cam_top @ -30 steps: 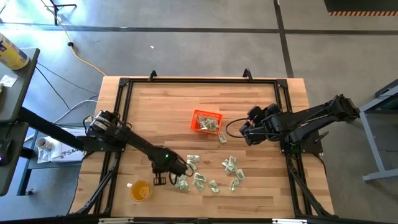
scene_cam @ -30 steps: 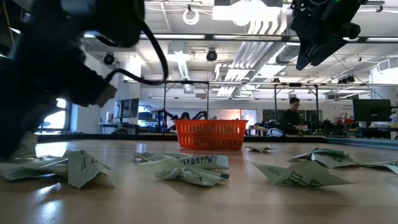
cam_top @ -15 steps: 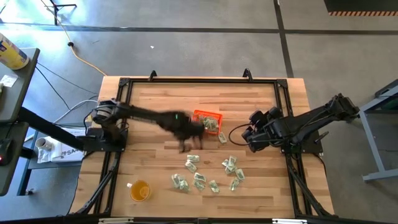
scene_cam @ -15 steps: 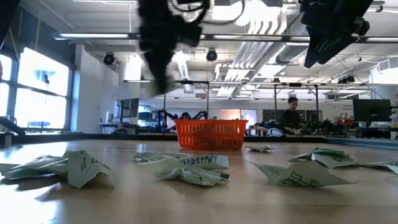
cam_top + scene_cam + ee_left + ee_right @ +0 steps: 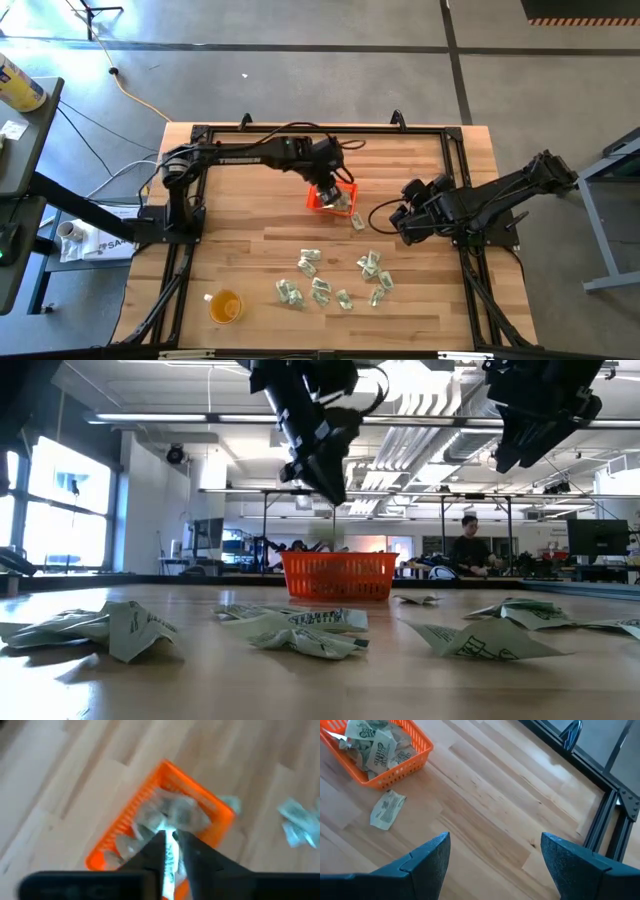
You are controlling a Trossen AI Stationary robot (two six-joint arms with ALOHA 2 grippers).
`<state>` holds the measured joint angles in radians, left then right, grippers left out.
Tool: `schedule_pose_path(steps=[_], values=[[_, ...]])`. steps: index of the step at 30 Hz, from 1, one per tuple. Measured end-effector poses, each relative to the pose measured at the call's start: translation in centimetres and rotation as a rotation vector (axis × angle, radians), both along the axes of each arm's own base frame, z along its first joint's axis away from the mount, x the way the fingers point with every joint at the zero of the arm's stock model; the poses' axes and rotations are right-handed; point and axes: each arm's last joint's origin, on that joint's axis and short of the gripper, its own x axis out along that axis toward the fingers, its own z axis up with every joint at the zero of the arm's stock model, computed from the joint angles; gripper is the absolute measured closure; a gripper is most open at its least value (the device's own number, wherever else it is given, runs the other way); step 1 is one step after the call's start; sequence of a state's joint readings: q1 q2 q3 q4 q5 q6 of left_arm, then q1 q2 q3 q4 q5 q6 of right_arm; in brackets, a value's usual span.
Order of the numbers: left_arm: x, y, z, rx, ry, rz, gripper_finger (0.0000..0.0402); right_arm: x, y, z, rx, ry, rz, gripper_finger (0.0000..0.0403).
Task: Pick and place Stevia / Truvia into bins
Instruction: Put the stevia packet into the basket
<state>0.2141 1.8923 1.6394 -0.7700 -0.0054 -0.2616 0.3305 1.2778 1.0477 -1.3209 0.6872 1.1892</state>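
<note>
On the near half of the table [image 5: 240,215] a scatter of Stevia sachets [image 5: 318,288] lies loose and crumpled; they look feather-light and floppy, best pinched across a raised fold. Farther back, the left gripper [image 5: 170,840] hangs over the orange bin [image 5: 318,200], a sachet [image 5: 171,862] pinched between its barely parted fingers. More sachets fill the bin, one lying just right of it. Off right, the right gripper [image 5: 492,852] waits, spread wide and empty.
</note>
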Motion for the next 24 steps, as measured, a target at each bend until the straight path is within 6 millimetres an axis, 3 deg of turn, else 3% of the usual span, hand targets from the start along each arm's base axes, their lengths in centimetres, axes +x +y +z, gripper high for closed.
schedule_pose_path(steps=[5, 11, 18, 24], values=[[-0.5, 0.4, -0.1, -0.076, 0.025, 0.071, 0.0213, 0.0, 0.0, 0.0, 0.004, 0.009, 0.009, 0.0102], [-2.5, -4.1, 2.8, -0.121, 0.055, -0.062, 0.0156, 1.4, 0.7, -1.1, 0.076, -0.042, 0.136, 0.0102], [-5.3, -10.2, 3.8, 0.096, 0.232, -0.075, 0.0154, 3.8, 0.9, -7.1, 0.243, -0.203, 0.097, 0.0102], [-6.7, -11.0, 3.3, 0.118, 0.340, 0.097, 0.0178, 6.8, 1.5, -9.4, 0.098, -0.163, 0.248, 0.0116]])
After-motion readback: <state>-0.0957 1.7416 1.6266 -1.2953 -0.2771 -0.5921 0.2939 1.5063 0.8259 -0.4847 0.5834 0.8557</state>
